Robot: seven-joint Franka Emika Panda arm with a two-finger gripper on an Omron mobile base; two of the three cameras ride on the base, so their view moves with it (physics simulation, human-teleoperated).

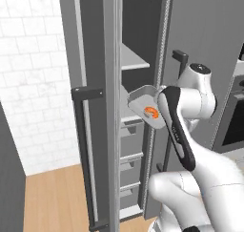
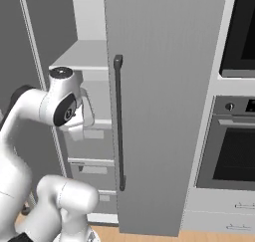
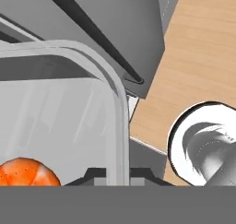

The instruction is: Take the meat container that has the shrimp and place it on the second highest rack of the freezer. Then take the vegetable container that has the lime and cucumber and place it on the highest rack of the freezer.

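The meat container [image 1: 143, 103] is a clear tub with an orange shrimp [image 1: 151, 112] inside. It hangs tilted at the mouth of the open freezer [image 1: 138, 30], below a light shelf [image 1: 133, 60] and above the drawers [image 1: 131, 131]. My gripper [image 3: 118, 177] is shut on the tub's rim [image 3: 119, 112], one fingertip on each side of the wall. In the hand view the shrimp [image 3: 27, 172] lies at the lower left. From the right base view the tub [image 2: 87, 109] shows past my wrist, under the shelf [image 2: 82, 57]. The vegetable container is out of view.
The freezer's open door [image 1: 93, 107], with its dark handle [image 1: 82, 154], stands close on the left of the tub. The neighbouring door [image 2: 164, 111] is closed, with a long handle [image 2: 118, 121]. A wall oven [image 2: 234, 151] sits to the right. Wooden floor [image 1: 52, 197] lies below.
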